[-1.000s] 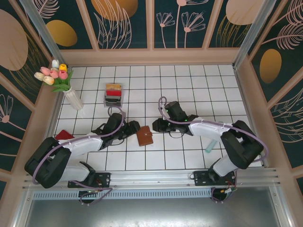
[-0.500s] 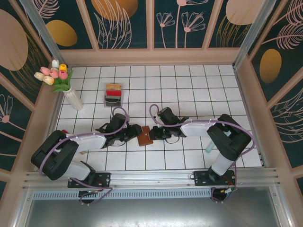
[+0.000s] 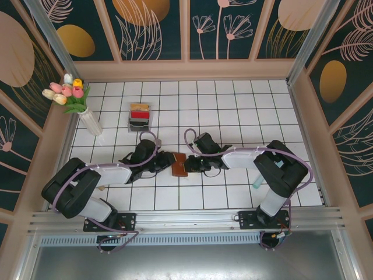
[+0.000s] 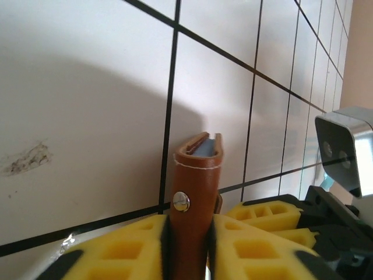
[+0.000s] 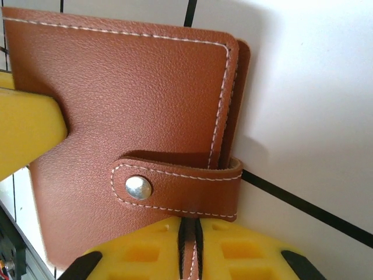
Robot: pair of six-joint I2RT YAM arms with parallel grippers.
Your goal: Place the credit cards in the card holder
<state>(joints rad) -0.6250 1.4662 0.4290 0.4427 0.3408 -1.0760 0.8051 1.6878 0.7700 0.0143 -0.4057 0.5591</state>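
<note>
Wallet (image 3: 179, 165) is in the near half of the table (image 3: 245, 105), roughly midway between its left and right edges, pinched from both sides. Left fingers (image 4: 116, 254) are clenched on it, one pad on each face, with the wallet edge-on between them. Right fingers (image 5: 140, 254) are clenched on the strap-side edge, just below the snap (image 5: 139, 187).

Likely reason for the two-arm hold: the snap is shut, so no card can go in yet. The left looks set to brace the body while the right sits where the strap can be pulled loose. The wallet seems tipped up on an edge rather than lying flat; cannot tell if it touches the table.

Look: brown grained leather, pale stitching, rounded corners, short strap wrapped round the opening edge, silver snap. It is closed and thin, with blue-grey lining visible in the fold.

Cards (image 3: 140, 112), tan, red and black, stand in a small grey tray (image 3: 129, 121) toward the far-left corner, well apart from the wallet. No card visible in the wallet.
</note>
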